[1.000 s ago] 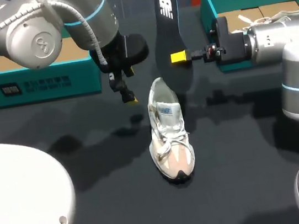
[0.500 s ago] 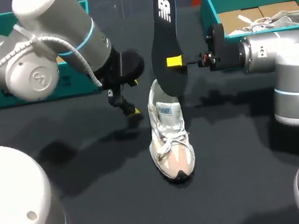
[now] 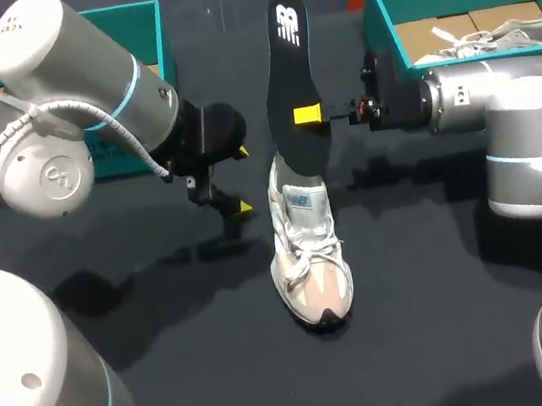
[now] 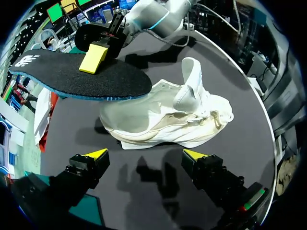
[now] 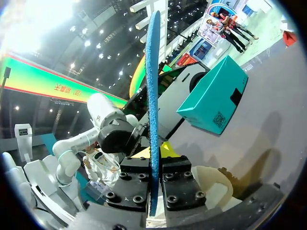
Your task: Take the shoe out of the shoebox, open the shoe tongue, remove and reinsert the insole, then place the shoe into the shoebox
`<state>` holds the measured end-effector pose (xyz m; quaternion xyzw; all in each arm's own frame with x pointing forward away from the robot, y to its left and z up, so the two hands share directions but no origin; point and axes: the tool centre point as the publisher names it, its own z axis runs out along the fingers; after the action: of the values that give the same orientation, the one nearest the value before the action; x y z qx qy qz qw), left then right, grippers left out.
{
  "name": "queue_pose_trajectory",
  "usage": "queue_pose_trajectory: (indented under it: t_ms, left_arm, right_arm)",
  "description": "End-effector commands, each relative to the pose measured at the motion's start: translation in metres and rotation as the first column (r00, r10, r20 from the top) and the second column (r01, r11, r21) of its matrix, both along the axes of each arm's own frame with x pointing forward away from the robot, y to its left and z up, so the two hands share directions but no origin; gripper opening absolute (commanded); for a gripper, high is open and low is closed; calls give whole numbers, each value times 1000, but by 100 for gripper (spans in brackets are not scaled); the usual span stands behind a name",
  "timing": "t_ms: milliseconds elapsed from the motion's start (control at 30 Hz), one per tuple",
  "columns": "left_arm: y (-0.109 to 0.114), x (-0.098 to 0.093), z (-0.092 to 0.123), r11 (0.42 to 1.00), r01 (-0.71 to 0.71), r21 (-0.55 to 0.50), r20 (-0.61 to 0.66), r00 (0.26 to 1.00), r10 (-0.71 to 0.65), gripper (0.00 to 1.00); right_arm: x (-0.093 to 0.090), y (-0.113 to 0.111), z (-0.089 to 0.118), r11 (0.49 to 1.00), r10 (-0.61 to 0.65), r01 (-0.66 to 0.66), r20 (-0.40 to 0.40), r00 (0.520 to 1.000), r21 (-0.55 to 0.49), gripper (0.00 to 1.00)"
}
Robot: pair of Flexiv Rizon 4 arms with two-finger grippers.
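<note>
Dark table (image 3: 440,331): insole (image 3: 292,79) pinched by R gripper (image 3: 307,114) hides shoe (image 3: 308,248) heel, L gripper (image 4: 146,154) spread beside, teal shoeboxes (image 3: 372,7) behind

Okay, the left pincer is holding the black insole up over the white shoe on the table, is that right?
Not quite: it is the right pincer that is shut on the black insole, holding it up over the white shoe on the table. The head view shows it. The left pincer is open, empty, beside the shoe.

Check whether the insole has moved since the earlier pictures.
Yes: the insole has shifted left, its lower end now over the heel of the shoe.
</note>
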<state>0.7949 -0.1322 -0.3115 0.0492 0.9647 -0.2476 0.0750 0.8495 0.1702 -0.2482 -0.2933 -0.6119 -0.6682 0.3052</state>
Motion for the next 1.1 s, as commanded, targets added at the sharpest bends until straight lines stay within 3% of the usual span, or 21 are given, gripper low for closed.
queue_pose_trajectory:
  t_ms: [33,800,1100]
  left_arm:
    - [-3,1,-14,999,17,-48,18,1000,-16,100]
    - [-15,16,-35,997,24,-67,16,1000,-23,100]
    - [-14,19,-37,990,73,-124,-2,997,-74,100]
  right_arm:
    - [-2,1,-8,996,-84,82,39,996,42,0]
    - [-3,10,-13,982,-191,188,124,974,33,0]
    - [-2,10,-15,975,-223,220,110,968,44,0]
